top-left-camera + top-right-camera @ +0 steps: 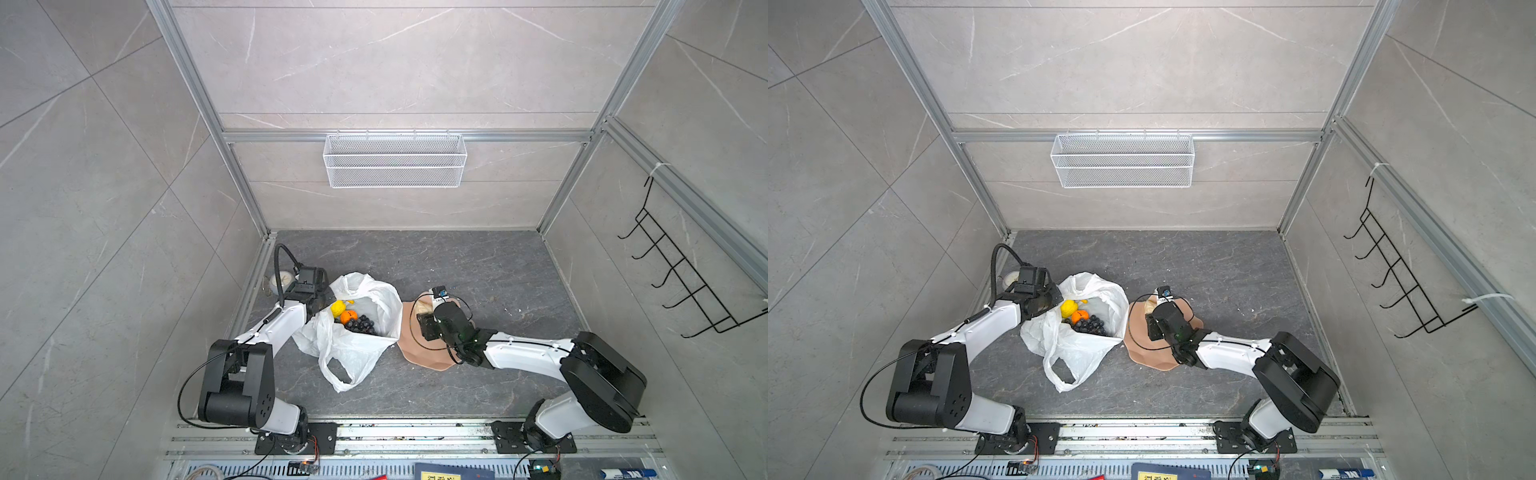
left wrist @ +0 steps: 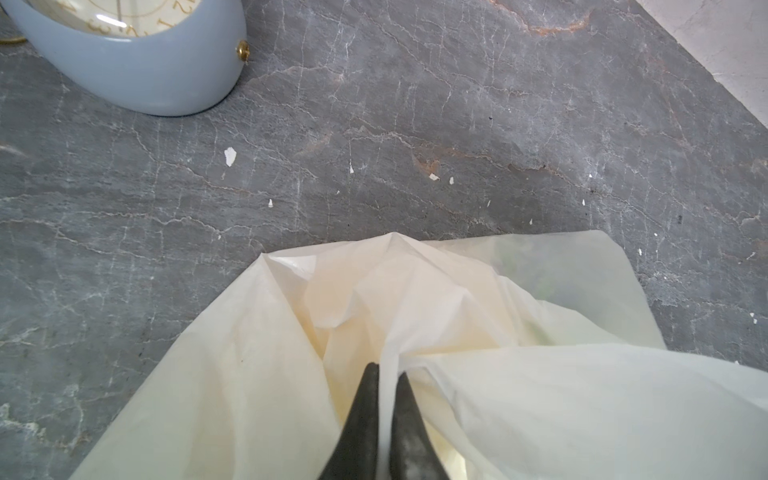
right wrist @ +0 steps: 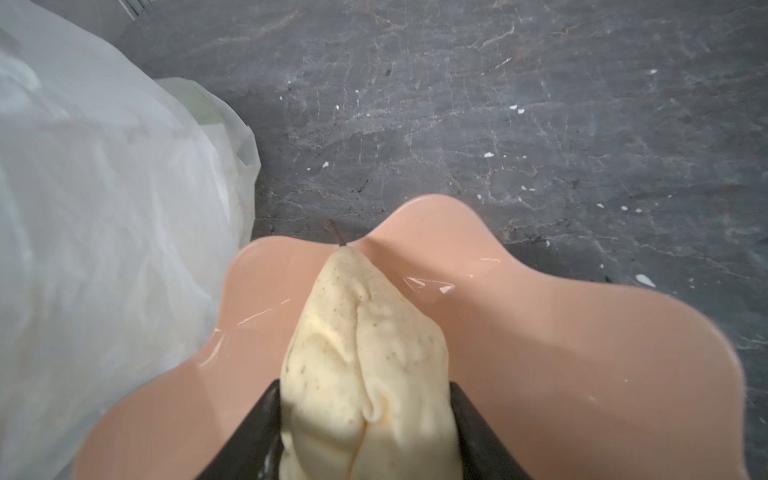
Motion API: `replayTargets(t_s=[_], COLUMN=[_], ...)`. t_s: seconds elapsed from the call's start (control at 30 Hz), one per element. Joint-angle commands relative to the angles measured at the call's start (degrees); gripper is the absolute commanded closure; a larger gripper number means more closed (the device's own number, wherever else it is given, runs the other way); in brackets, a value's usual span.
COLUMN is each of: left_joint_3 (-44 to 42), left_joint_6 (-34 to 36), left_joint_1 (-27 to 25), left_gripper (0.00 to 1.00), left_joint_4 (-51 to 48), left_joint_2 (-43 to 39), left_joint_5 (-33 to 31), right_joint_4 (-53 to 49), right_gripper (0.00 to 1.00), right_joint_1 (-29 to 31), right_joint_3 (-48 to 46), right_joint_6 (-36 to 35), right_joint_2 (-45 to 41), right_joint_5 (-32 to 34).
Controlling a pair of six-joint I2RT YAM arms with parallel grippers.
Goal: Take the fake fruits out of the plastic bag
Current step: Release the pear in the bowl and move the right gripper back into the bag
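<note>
The white plastic bag (image 1: 357,353) (image 1: 1079,353) lies open left of centre in both top views. Inside it show fake fruits: a yellow piece (image 1: 338,308), an orange (image 1: 348,317) and a dark grape bunch (image 1: 360,325). My left gripper (image 2: 386,370) is shut on a fold of the plastic bag (image 2: 540,395) at its left rim (image 1: 322,303). My right gripper (image 3: 365,383) is shut on a cream pear (image 3: 365,332), stem pointing away, just over the wavy pink plate (image 3: 540,353). In a top view the pear (image 1: 422,308) shows over the plate (image 1: 419,357), right of the bag.
A pale blue clock (image 2: 137,62) (image 1: 282,280) stands by the left wall, behind my left wrist. A white wire-mesh basket (image 1: 395,160) hangs on the back wall. A black hook rack (image 1: 681,270) hangs on the right wall.
</note>
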Motion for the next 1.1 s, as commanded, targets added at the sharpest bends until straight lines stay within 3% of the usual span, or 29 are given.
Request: replayTargets(t_s=[0.0, 0.23, 0.47, 1.07], left_joint_3=[-0.3, -0.1, -0.5, -1.1], left_joint_6=[0.4, 0.5, 0.5, 0.4], left_joint_1=[-0.1, -0.1, -0.2, -0.2], left_gripper=[0.9, 0.9, 0.9, 0.9], left_joint_4=[-0.3, -0.2, -0.3, -0.1], left_joint_2=[-2.0, -2.0, -2.5, -4.0], left_joint_5=[0.6, 0.9, 1.1, 1.1], right_joint_4=[3.9, 3.9, 2.9, -0.5], right_gripper=[0.59, 0.44, 0.37, 0.33], right_joint_1=[-0.2, -0.2, -0.2, -0.2], right_joint_3=[0.9, 0.2, -0.5, 0.1], right_joint_6=[0.9, 1.7, 2.0, 3.7], right_joint_2=[1.8, 2.9, 1.7, 3.4], right_joint_5=[1.8, 1.4, 1.1, 0.1])
